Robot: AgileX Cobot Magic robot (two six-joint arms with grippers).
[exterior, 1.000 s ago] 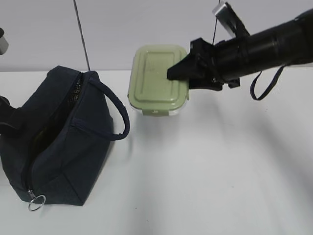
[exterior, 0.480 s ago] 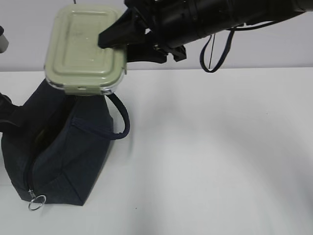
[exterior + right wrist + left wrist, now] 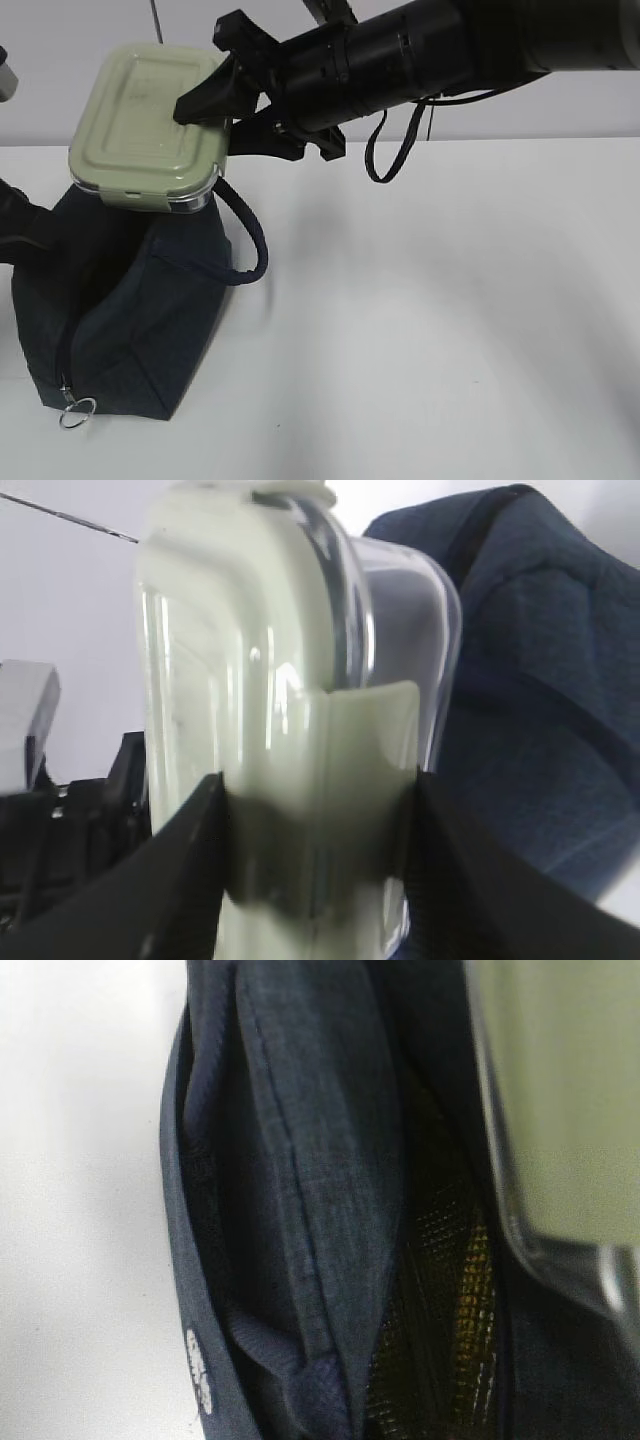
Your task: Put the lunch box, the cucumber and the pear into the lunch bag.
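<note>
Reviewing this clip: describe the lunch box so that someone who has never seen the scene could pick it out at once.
Start at the dark navy lunch bag on the left of the white table. Just above its top, in the air, is the lunch box, gripped at one edge by the right end effector. Its pale sage-green lid over a clear base sets it apart; everything beside it is dark.

We see the lunch bag [image 3: 290, 1210] with its navy fabric folded open, and the lunch box [image 3: 560, 1100] at upper right.

A white table [image 3: 450, 330] stands against a seemingly pale grey wall [image 3: 560, 110].
</note>
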